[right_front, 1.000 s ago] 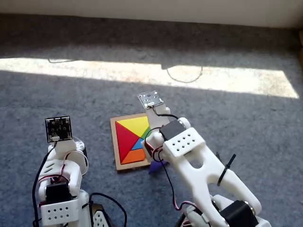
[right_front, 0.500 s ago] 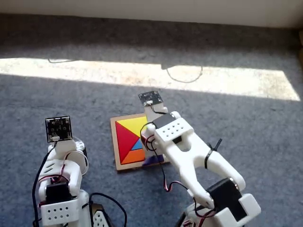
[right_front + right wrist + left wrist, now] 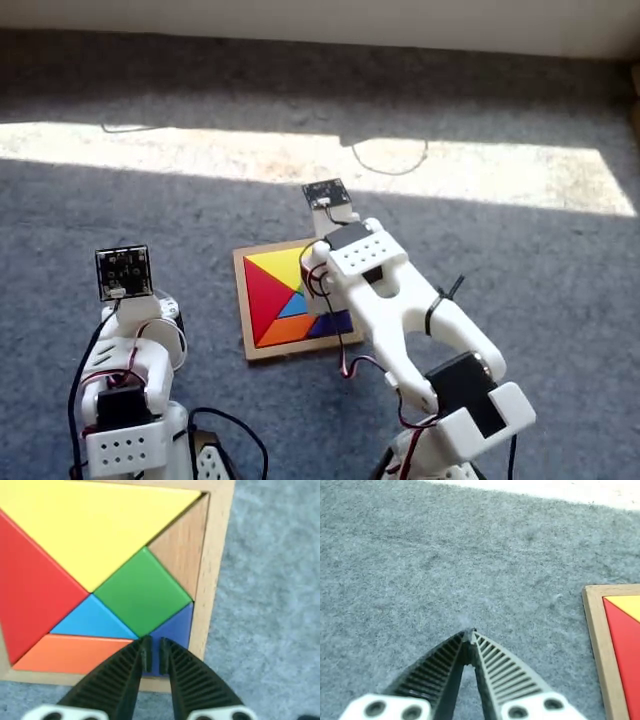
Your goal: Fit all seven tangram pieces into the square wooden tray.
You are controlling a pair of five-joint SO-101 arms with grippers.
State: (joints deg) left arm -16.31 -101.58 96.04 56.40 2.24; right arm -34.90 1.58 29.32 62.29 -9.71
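So the wooden tray (image 3: 215, 580) sits right ahead of the right gripper (image 3: 155, 652) and it's nearly full. The big yellow triangle (image 3: 100, 525) and red triangle (image 3: 35, 590) are farthest from the tips. Closer in are the green square (image 3: 142, 592), orange piece (image 3: 75, 655) and light blue triangle (image 3: 92, 622). The dark blue triangle (image 3: 177, 627) lies right under the jaws, which are down to a thin slit. I count six in, with one bare slot (image 3: 185, 555) beyond the green. A second ago the dark blue one was in the right gripper by the tray's edge, and the right arm has swung in since. The left gripper (image 3: 470, 632) is pinched together over carpet and hasn't budged.

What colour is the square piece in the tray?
Green; the square piece shows best in the right wrist view.
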